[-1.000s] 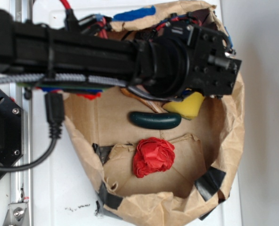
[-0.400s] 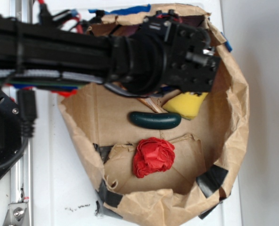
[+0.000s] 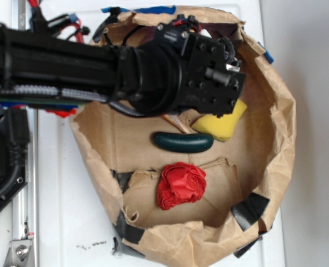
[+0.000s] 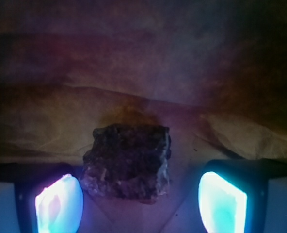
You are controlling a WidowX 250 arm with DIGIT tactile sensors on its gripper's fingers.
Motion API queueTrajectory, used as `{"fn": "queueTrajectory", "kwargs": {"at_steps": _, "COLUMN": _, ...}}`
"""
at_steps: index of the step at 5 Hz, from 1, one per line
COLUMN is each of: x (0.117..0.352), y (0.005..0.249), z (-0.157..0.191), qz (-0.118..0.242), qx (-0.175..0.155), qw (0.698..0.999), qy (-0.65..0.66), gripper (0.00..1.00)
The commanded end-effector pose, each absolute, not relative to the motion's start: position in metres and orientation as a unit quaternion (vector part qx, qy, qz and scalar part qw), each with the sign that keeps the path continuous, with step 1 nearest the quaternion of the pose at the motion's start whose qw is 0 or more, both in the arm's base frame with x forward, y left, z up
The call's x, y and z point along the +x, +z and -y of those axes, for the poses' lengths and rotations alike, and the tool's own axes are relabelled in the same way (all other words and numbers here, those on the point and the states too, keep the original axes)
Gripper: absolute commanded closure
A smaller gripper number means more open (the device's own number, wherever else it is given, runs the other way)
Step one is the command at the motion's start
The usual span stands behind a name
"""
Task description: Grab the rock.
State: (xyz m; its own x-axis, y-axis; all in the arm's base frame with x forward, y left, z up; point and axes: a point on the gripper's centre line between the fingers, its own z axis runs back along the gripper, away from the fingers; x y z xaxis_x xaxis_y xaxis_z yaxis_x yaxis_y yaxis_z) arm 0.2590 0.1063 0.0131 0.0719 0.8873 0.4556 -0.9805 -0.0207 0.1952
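In the wrist view the rock (image 4: 128, 162), a dark rough mottled lump, lies on the brown paper floor between my two fingers. My gripper (image 4: 140, 201) is open, its glowing left pad (image 4: 58, 204) close beside the rock and the right pad (image 4: 222, 201) well apart from it. In the exterior view the black gripper head (image 3: 209, 78) hangs over the back of the paper bag (image 3: 275, 167) and hides the rock.
Inside the bag lie a yellow sponge (image 3: 223, 123), a dark green oblong piece (image 3: 182, 142) and a crumpled red ball (image 3: 180, 184). The bag's crumpled walls rise all round. The arm (image 3: 53, 69) spans the left side.
The gripper head has moved left, uncovering more of the yellow sponge. The other objects have not moved.
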Motion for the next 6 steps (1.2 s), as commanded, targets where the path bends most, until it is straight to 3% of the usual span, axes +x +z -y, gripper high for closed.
{"fn": "queueTrajectory", "kwargs": {"at_steps": 1, "x": 0.245, "y": -0.019, "z": -0.127, "qz": 0.066, "qx": 0.278, "qw": 0.66, "qy": 0.695, "gripper": 0.76}}
{"fn": "queueTrajectory", "kwargs": {"at_steps": 2, "x": 0.243, "y": -0.012, "z": -0.125, "qz": 0.065, "qx": 0.265, "qw": 0.662, "qy": 0.698, "gripper": 1.0}}
{"fn": "queueTrajectory", "kwargs": {"at_steps": 4, "x": 0.235, "y": 0.002, "z": -0.119, "qz": 0.051, "qx": 0.25, "qw": 0.675, "qy": 0.692, "gripper": 1.0}}
{"fn": "queueTrajectory", "kwargs": {"at_steps": 5, "x": 0.226, "y": 0.022, "z": -0.102, "qz": 0.046, "qx": 0.224, "qw": 0.721, "qy": 0.654, "gripper": 1.0}}
{"fn": "queueTrajectory", "kwargs": {"at_steps": 6, "x": 0.217, "y": 0.052, "z": -0.083, "qz": 0.055, "qx": 0.184, "qw": 0.785, "qy": 0.588, "gripper": 1.0}}
